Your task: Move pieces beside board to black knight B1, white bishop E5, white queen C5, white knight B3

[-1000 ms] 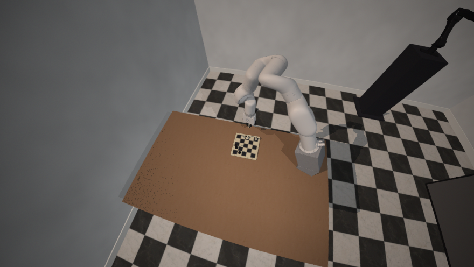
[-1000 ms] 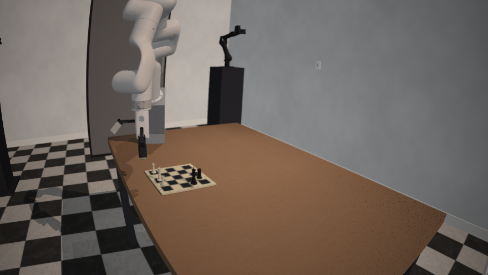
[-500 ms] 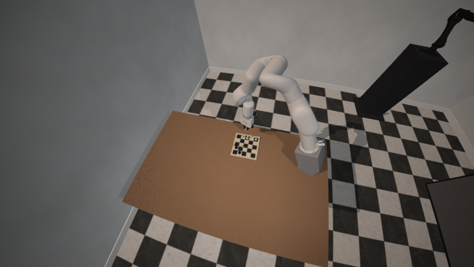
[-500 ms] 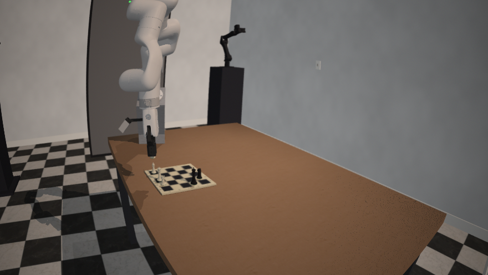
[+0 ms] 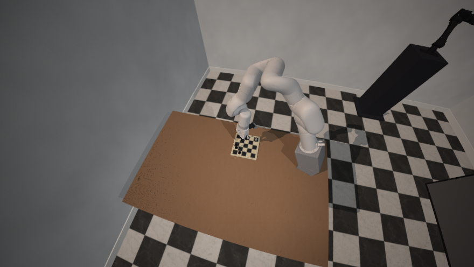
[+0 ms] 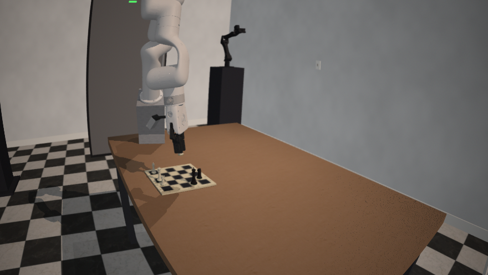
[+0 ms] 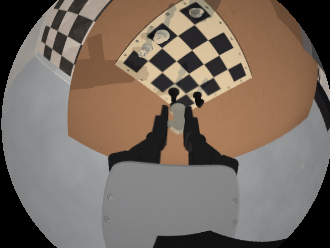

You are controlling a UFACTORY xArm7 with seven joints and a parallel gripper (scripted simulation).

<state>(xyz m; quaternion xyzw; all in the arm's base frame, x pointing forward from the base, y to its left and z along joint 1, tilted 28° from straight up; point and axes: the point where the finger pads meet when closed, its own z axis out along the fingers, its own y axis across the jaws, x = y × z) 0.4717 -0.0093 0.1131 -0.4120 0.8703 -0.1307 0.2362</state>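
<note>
The small chessboard (image 6: 180, 178) lies on the brown table near the robot's base, and it also shows in the overhead view (image 5: 245, 146) and the wrist view (image 7: 189, 48). My gripper (image 6: 178, 152) hangs above the board's far edge, clear of the surface. It is shut on a small pale chess piece (image 7: 177, 119); only its light tip shows below the fingers, so I cannot tell which white piece it is. Three white pieces (image 6: 158, 174) stand on the board's left side. Two black pieces (image 6: 196, 175) stand on its right side, and show just ahead of the fingers in the wrist view (image 7: 185, 96).
The robot's grey base block (image 6: 149, 124) stands at the table's corner behind the board. The table edge runs close to the board's left side. A black pedestal with a small dark arm (image 6: 225, 93) stands beyond the table.
</note>
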